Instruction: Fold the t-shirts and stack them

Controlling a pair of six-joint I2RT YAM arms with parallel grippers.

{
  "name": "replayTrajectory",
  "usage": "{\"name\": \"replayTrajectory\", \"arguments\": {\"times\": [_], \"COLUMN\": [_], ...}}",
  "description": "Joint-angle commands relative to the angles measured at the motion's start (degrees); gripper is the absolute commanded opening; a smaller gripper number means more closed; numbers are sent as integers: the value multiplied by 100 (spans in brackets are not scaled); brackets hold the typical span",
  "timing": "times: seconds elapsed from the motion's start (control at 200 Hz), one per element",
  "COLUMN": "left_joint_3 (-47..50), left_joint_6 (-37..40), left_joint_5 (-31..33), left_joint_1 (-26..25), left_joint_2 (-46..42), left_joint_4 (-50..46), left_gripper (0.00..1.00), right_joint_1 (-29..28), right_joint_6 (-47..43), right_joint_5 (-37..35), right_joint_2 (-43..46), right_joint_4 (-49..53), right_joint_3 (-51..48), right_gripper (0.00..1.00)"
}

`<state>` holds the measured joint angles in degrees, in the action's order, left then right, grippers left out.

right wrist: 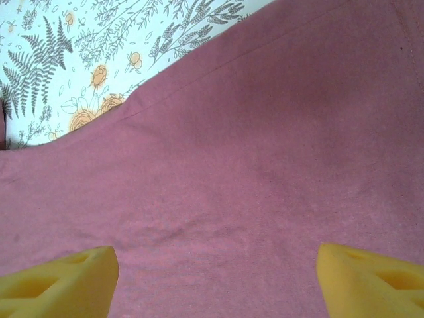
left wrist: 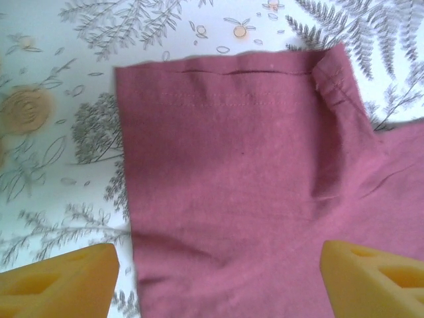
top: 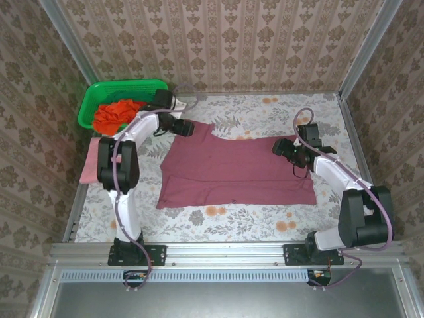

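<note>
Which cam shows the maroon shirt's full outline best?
Top external: the whole shirt lies flat, nearly all its outline in frame. Left wrist gets a close-up of one hemmed sleeve; right wrist, a plain patch with one edge.

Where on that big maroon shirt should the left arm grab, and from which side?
Probably the sleeve at its stitched hem, coming down from above on the side where the table is bare. The maroon shirt lies flat, so only a free edge offers something to pinch, and the open left gripper hangs right over that sleeve.
</note>
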<state>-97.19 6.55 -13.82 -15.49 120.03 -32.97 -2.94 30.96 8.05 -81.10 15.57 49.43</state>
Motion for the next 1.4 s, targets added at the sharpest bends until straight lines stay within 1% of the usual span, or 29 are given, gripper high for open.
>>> {"name": "replayTrajectory", "arguments": {"times": [0.0,0.05,0.105,0.115,0.195,0.34,0.59,0.645,0.705,0.78,0.84,0.89,0.955,1.095,1.135,1.18,1.2,1.315,1.395], "left_joint_3": [-722,-996,-1211,-1238,-1303,-1476,-1543,-1681,-1799,-1839,-1760,-1640,-1438,-1558,-1553,-1537,-1532,-1433,-1272], "left_joint_6": [753,757,697,687,606,499,402,377,372,341,308,304,308,306,308,305,296,258,215], "left_joint_5": [-160,-116,57,91,300,373,286,334,354,388,430,433,441,502,512,510,512,434,399], "left_joint_1": [93,103,119,121,138,151,149,143,152,151,151,151,152,151,151,151,151,151,152], "left_joint_2": [534,783,993,1022,1155,1335,1520,1620,1706,1730,1702,1645,1594,1658,1640,1613,1599,1482,1352], "left_joint_4": [-993,-1184,-1353,-1372,-1379,-1552,-1561,-1664,-1780,-1911,-1985,-1934,-1803,-1878,-1840,-1795,-1777,-1619,-1423], "left_gripper": [74,71,70,70,70,68,53,49,41,40,41,40,29,5,0,0,0,0,0], "right_joint_1": [-22,-18,-14,-14,1,6,18,22,26,39,57,74,98,127,135,152,158,250,382], "right_joint_6": [-182,-215,-246,-254,-270,-243,-205,-196,-189,-210,-221,-236,-256,-274,-274,-275,-267,-191,-119], "right_joint_5": [-21,-90,-165,-171,-208,-216,-186,-180,-179,-222,-261,-270,-295,-304,-328,-371,-401,-683,-903], "right_joint_2": [94,95,94,226,288,246,174,173,173,199,245,270,272,186,174,173,8,-284,-720], "right_joint_4": [78,129,170,180,195,192,156,163,179,222,262,267,255,250,247,249,258,342,503], "right_joint_3": [-75,-91,-115,-117,-156,-184,-149,-129,-123,-110,-120,-131,-124,-27,31,106,143,456,822], "right_gripper": [80,80,80,80,80,80,79,79,79,79,79,79,79,79,79,79,79,78,76]}}
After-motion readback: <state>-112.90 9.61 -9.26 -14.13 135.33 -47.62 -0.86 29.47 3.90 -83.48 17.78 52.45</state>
